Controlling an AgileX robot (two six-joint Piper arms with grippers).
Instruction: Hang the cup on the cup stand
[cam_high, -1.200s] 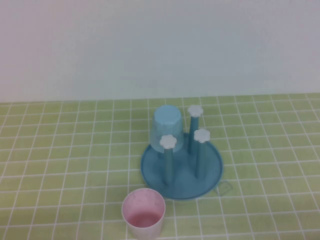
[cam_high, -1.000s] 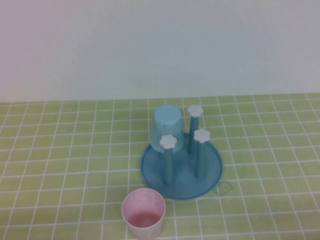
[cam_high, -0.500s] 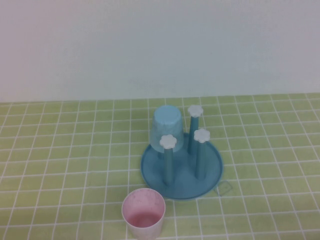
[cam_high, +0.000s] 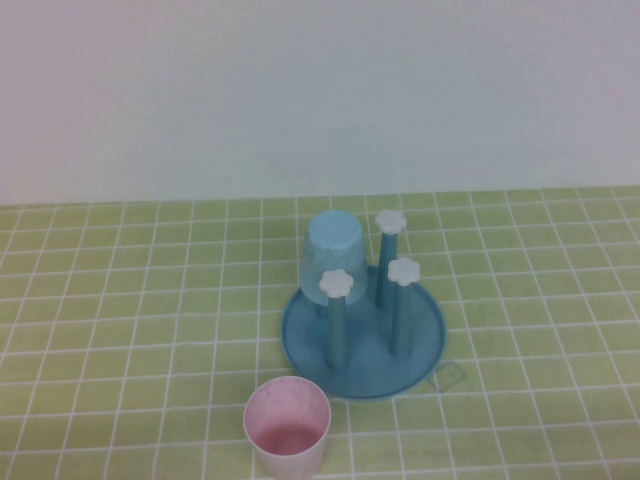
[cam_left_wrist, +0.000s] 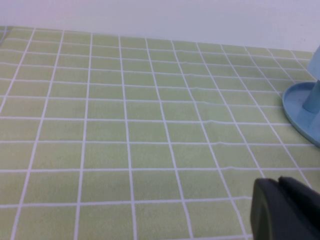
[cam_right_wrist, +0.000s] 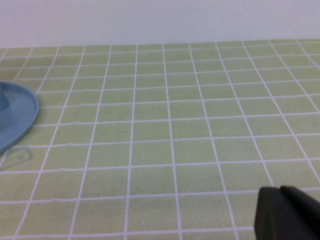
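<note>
Pink cup upright, mouth up, bottom centre of high view, just below cup stand rim. Left gripper and right gripper only dark corners in wrist views; both shut and empty, nearer arm undecidable.

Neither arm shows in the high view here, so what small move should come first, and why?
Probably one arm reaching toward the pink cup, which stands upright on the table just in front of the cup stand. The blue cup already hangs inverted; three pegs look free. Left gripper and right gripper sit well above the table, far from it.
</note>
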